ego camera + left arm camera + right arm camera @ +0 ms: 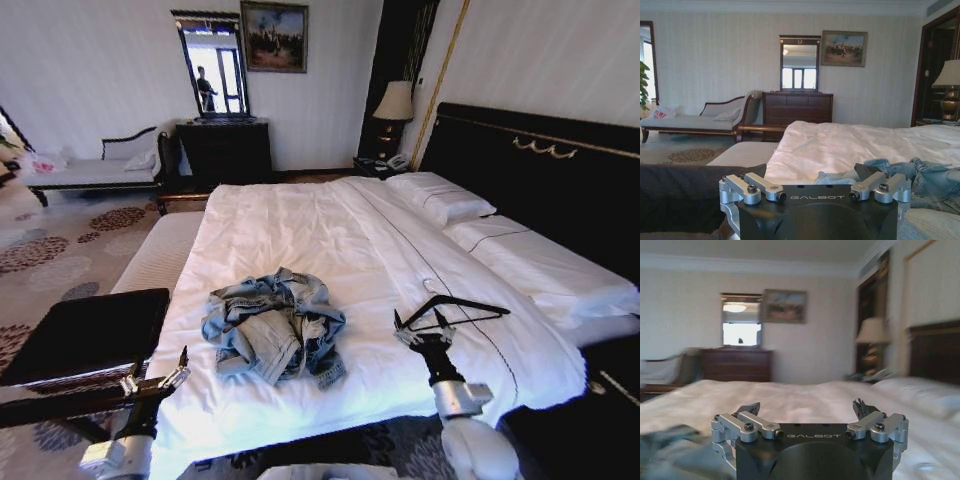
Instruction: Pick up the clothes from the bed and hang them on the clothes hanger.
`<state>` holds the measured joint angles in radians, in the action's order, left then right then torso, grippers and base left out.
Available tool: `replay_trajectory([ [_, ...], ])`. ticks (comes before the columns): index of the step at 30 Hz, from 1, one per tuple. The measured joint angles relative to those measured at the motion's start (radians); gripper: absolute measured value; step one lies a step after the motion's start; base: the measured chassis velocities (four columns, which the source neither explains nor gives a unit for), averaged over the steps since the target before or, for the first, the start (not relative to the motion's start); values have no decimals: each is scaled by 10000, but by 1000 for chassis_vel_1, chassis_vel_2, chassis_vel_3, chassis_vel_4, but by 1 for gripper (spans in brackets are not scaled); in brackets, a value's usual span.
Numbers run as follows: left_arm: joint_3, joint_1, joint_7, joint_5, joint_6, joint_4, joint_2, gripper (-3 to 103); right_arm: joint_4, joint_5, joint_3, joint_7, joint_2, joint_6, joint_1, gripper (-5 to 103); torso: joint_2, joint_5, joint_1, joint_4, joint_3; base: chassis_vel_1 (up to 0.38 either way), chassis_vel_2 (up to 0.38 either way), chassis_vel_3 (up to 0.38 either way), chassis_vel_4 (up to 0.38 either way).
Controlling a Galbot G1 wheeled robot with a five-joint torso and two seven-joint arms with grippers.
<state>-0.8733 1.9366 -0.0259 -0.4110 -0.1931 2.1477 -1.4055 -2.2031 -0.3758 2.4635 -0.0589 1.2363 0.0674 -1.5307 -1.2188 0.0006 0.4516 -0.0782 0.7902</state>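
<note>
Nearest the lens, two metal grippers — left gripper [157, 378] off the mattress's near corner, right gripper [421, 327] over the duvet — both spread open, holding nothing. The wide white-duveted bed [300, 225] carries a crumpled light-blue denim jacket [274, 325] between them — the thin black triangular hanger [462, 308] lies just beyond the right gripper.

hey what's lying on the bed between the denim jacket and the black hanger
Nothing but bare white duvet. The head view shows the denim jacket crumpled on the bed and the hanger to its right, with only smooth bedding between.
</note>
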Motion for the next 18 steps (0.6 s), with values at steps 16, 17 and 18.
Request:
replay_trajectory([
  [16,-29,-96,1,-71,52,-82,-200,99,3531,-7142,4445,-68,-4359,5958,-9375,100,3,0,5,-4,3,0,0,0,0],
  [17,-4,-113,2,-66,61,-109,-220,99,3797,-7198,4446,-175,-4115,6410,-9721,100,3,0,5,-4,2,0,0,0,0],
  [18,18,-125,3,-46,64,-130,-234,99,3946,-7075,4447,-335,-3963,6618,-9898,100,2,-4,4,0,1,0,0,0,0],
])
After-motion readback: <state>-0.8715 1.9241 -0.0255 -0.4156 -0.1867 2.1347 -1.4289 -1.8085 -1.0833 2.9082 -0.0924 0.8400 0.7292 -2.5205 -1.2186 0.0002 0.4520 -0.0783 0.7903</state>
